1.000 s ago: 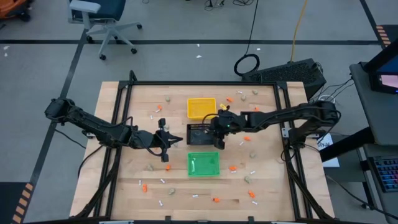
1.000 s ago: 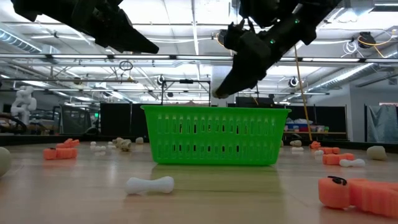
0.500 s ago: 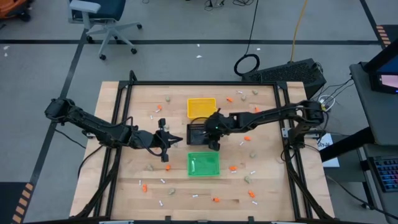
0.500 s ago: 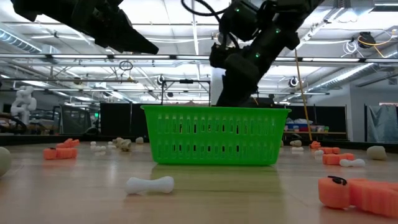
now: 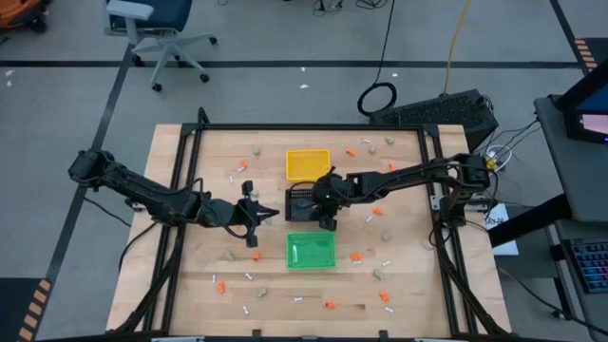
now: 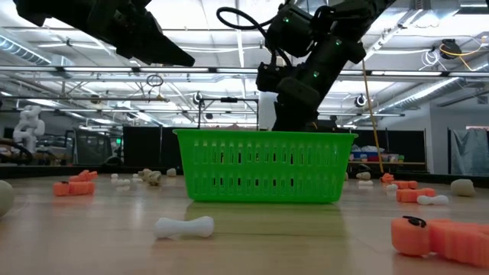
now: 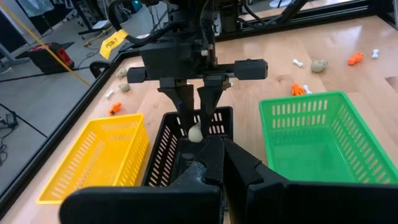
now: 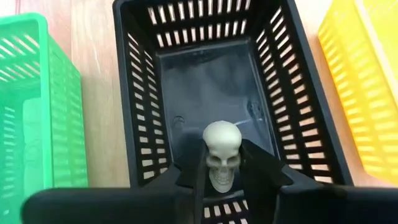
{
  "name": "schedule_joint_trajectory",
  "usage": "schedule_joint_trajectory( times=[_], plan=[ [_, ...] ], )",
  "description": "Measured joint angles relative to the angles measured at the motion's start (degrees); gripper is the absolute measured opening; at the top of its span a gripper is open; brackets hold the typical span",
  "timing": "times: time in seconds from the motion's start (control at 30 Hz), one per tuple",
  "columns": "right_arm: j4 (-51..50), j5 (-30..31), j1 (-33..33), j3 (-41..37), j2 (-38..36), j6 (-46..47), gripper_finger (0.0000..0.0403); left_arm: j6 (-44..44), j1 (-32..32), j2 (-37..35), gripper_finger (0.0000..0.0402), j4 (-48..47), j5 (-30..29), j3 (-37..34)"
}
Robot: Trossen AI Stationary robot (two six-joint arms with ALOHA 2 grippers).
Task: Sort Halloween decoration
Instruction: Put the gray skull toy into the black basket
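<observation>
Item: right gripper (image 8: 222, 180), poised directly above the black tray (image 8: 298, 87), middle of three trays set in a row at the table's centre, with the yellow tray (image 5: 308, 164) on the far side and the green tray (image 5: 311, 251) on the near side. Contents of gripper: one beige-grey skull (image 8: 222, 154), small, upright, face toward the wrist camera, sitting between the two dark fingers (image 8: 264, 168) with its crown clear of their tips. The fingers flank the skull closely on both sides; whether they pinch it firmly or have begun to slacken cannot be told for certain, though it has not dropped. Position relative to tray: skull hangs over the tray's bare floor, inside the line of the rim, near the wall closest to the wrist; the left wrist view confirms it at the fingertips, just above the rim. Judged purpose: the piece is held over this tray because beige-grey lumps appear assigned here, and a release from this spot should land it inside. Item: left gripper (image 5: 256, 211), fingers together and empty, parked above the table well to the left of the black tray, pointing toward it; judged to be waiting. Remaining stock: orange bits (image 6: 442, 237), a white bone (image 6: 184, 226) and other beige lumps (image 5: 386, 237) lie scattered on the wooden table (image 5: 190, 237) around the trays, unsorted.
</observation>
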Motion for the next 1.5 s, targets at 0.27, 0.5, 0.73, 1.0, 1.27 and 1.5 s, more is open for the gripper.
schedule_joint_trajectory(
  times=[0.27,0.5,0.73,1.0,1.27,1.5],
  plan=[
    [0.4,4.5,0.2,0.0,0.0,-1.1,0.014,0.0,0.0,0.0,0.0,0.0,0.0,0.0],
    [-1.2,7.4,3.2,0.0,-3.2,-2.2,0.0168,0.0,0.0,0.0,0.0,-0.3,0.0,0.0],
    [-2.2,7.4,9.7,0.0,-12.1,-4.9,0.0168,-0.1,0.0,0.0,0.0,-1.9,0.0,0.0],
    [-2.0,7.7,16.6,-6.9,-17.5,-2.8,0.0169,-1.5,0.0,0.0,0.0,-2.2,-0.8,0.0],
    [9.8,11.9,21.4,-15.9,-17.6,-2.2,0.0169,-5.0,0.0,0.0,0.0,-3.2,-4.3,0.0],
    [18.8,11.8,23.2,-18.9,-17.6,-7.2,0.0169,-13.0,0.0,0.0,0.0,-3.6,-4.5,0.0]
  ],
)
